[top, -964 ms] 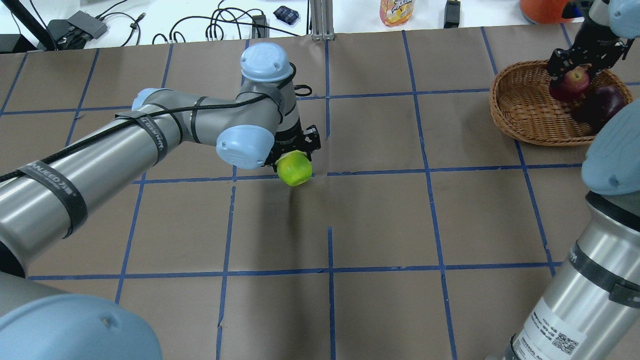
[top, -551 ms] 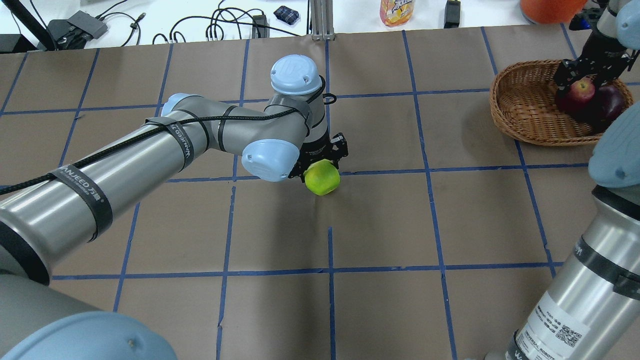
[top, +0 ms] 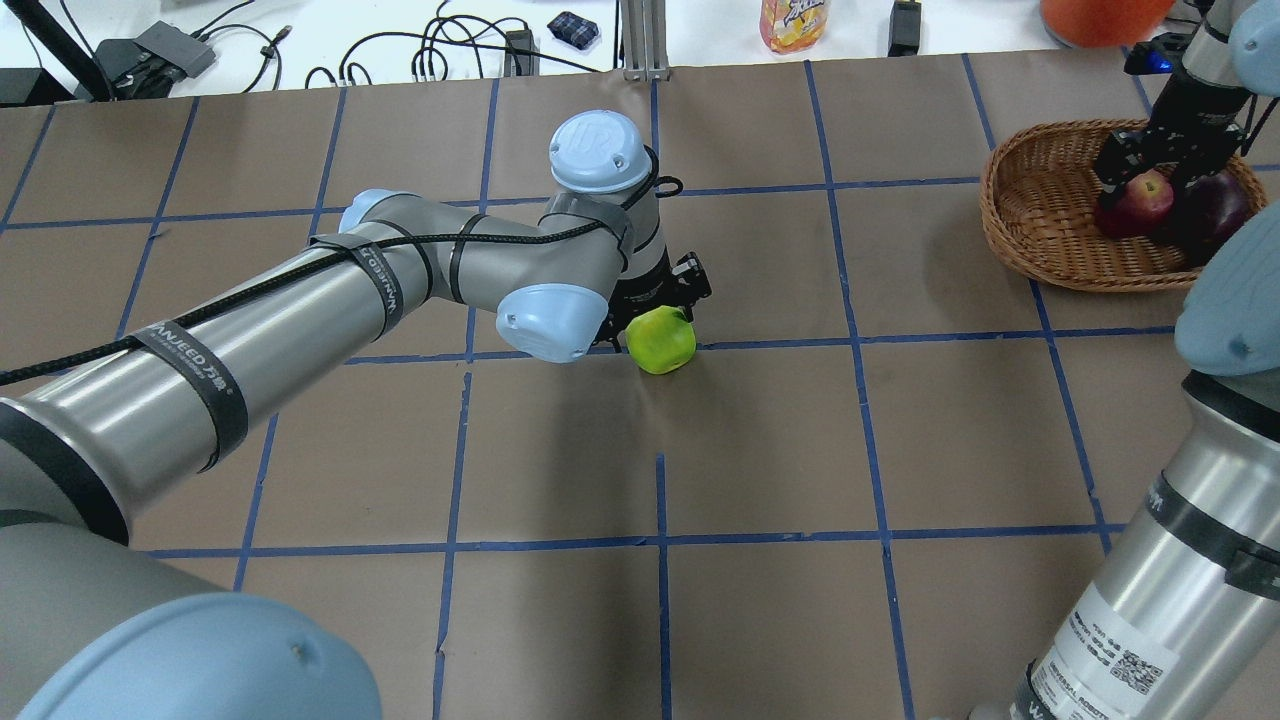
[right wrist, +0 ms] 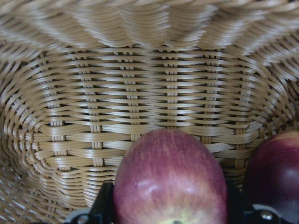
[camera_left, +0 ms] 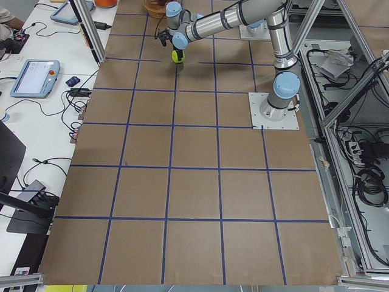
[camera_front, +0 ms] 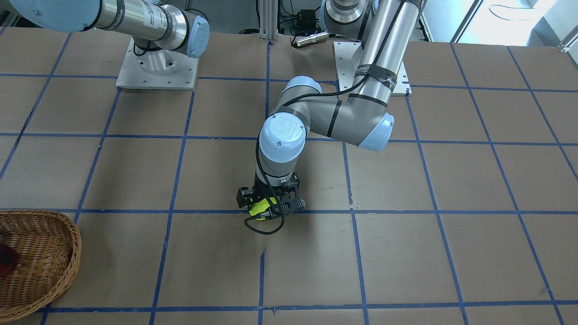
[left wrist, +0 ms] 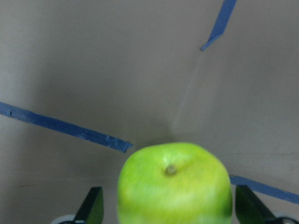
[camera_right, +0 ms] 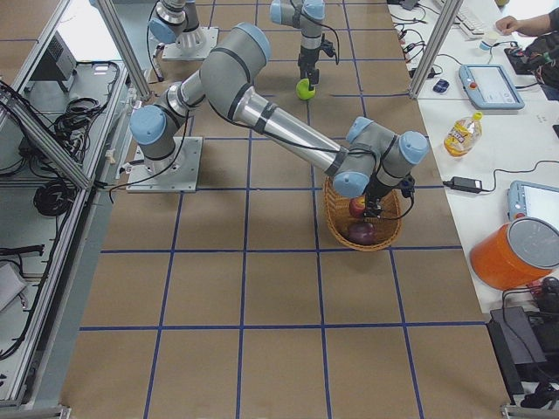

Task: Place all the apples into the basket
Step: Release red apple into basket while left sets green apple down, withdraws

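Observation:
My left gripper point(top: 662, 322) is open around the bright yellow-green apple point(top: 661, 340), low over the middle of the table; the left wrist view shows the apple point(left wrist: 174, 186) between the fingers. The wicker basket point(top: 1040, 230) stands at the far right. My right gripper point(top: 1140, 185) reaches down into it, shut on the red apple with a yellowish patch point(top: 1133, 203), which fills the right wrist view point(right wrist: 170, 182). The dark purple-red apple point(top: 1215, 205) lies in the basket right beside it point(right wrist: 275, 172).
Brown paper with blue tape lines covers the table. Beyond the far edge are cables point(top: 440, 50), a drink bottle point(top: 793, 22) and an orange container point(top: 1100, 15). My right arm's wrist point(top: 1230, 300) hangs over the near side of the basket.
My left arm has carried the green apple to the right, toward the table's middle. My right gripper has lowered the red apple into the basket beside the purple one.

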